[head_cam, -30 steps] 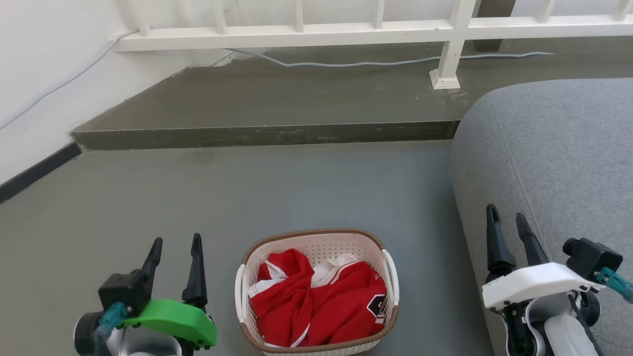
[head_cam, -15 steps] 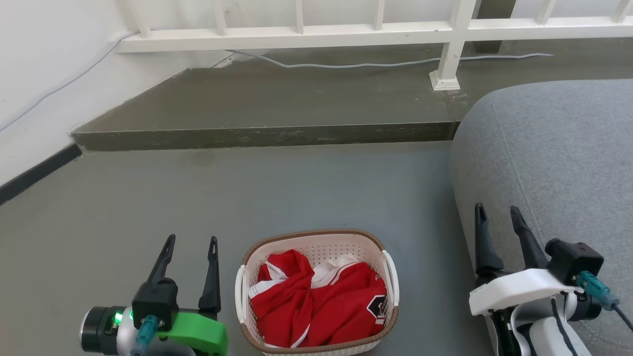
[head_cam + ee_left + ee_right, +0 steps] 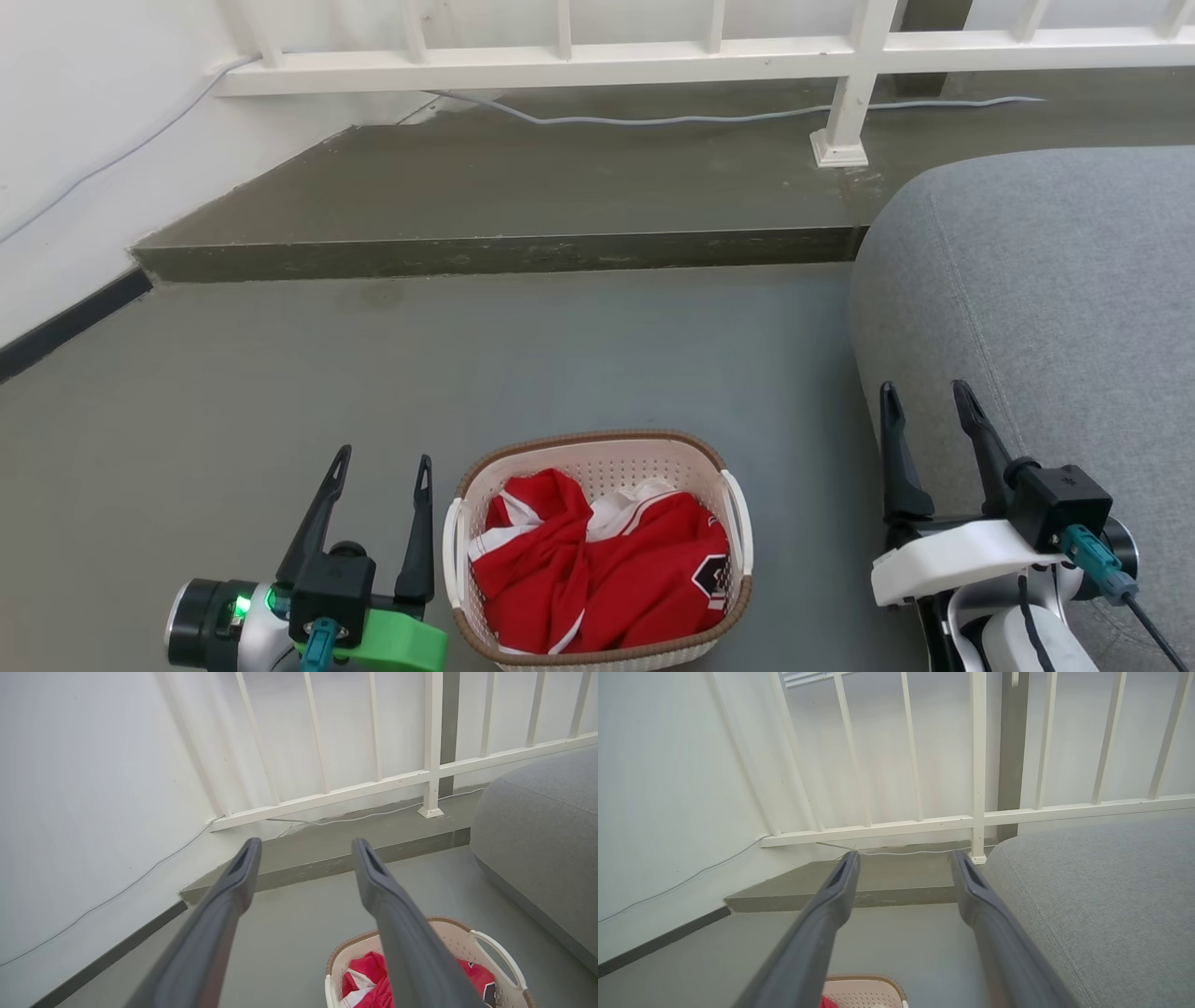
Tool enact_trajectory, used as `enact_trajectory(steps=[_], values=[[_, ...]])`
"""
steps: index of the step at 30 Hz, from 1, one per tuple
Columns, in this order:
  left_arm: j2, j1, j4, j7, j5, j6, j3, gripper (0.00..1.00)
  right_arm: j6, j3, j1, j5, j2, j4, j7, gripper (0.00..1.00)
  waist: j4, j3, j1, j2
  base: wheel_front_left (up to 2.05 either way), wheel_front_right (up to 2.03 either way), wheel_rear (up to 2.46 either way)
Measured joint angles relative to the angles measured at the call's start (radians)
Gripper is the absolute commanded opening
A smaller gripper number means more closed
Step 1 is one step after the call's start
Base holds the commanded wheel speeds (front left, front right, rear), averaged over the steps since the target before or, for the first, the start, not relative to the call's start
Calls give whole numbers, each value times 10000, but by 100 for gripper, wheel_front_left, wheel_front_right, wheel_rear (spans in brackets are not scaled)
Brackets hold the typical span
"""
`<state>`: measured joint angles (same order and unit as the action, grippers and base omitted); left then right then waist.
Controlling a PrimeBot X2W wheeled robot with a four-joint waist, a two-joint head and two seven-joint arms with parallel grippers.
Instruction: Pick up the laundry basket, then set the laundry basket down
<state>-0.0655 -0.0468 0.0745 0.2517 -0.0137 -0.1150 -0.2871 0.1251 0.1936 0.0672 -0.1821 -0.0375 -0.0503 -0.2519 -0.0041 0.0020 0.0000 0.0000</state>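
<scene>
Head view shows laundry basket between left fingers, right fingers

Left claw spread empty, right claw likewise

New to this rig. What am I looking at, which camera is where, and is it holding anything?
A wheeled robot with two arms. The wide picture comes from its head, looking down; the other two come from wrist cameras, looking along each arm's two dark fingers. On the grey floor stands the laundry basket, with red and white clothing inside. The left gripper is close beside the basket, the right gripper farther off, by a grey sofa. Both are open and hold nothing.
</scene>
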Motion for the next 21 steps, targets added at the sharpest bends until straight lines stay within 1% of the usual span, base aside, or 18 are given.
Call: enact_trajectory(steps=[21], values=[[13, 1, 77, 0, -180, 0, 17, 100, 0, -4, 0, 0, -15, 10, 0, 100, 10, 51, 0, 0, 0, 0, 0]])
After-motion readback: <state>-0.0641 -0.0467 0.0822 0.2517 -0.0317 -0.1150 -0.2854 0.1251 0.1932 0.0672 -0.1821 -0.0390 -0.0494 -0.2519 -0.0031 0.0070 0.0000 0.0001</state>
